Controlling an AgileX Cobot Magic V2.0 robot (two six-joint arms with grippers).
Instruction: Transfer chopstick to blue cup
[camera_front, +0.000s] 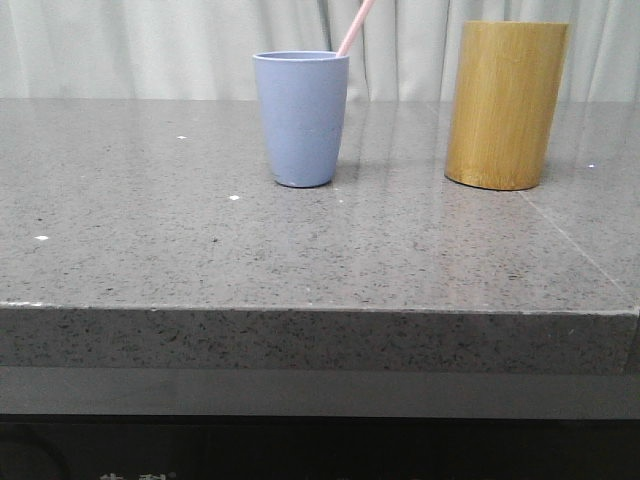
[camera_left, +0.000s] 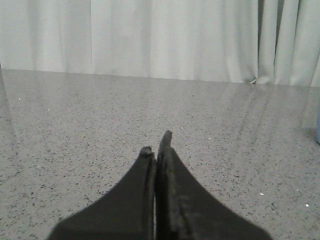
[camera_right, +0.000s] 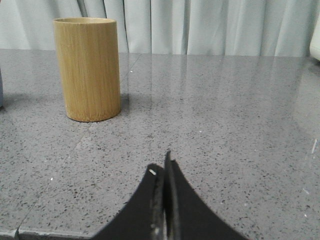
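Both grippers are sitting pressed together with nothing between their fingers. Seen from its own wrist camera, the left gripper (camera_left: 156, 150) is showing two matte black, wedge-shaped fingers meeting tip to tip, hovering low over the table (camera_left: 75, 150). From the right wrist camera, the right gripper (camera_right: 162, 167) is looking much the same: dark, tapering blades closed flat against each other, with a small pale fleck on one tip.

In the front view, the blue cup (camera_front: 301, 120) is standing upright on the table, a matte periwinkle tumbler with smooth walls narrowing toward the base and no handle. The chopstick (camera_front: 355, 27) is resting inside it, a thin, straight, pale pink stick. Its long axis is leaning: the lower end is sitting hidden in the cup, and the visible upper part is slanting up and to the right, past the cup's right rim and out of the top of the frame.

Well apart to the right, a bamboo cylinder (camera_front: 505, 105) is standing upright, taller than the cup, yellow-brown with fine vertical grain. The table is grey speckled stone, polished enough to be carrying faint reflections, with a thick front edge. Pale pleated curtains (camera_front: 150, 45) are hanging behind. Some white writing at the frame's lower edge is too cropped to read.
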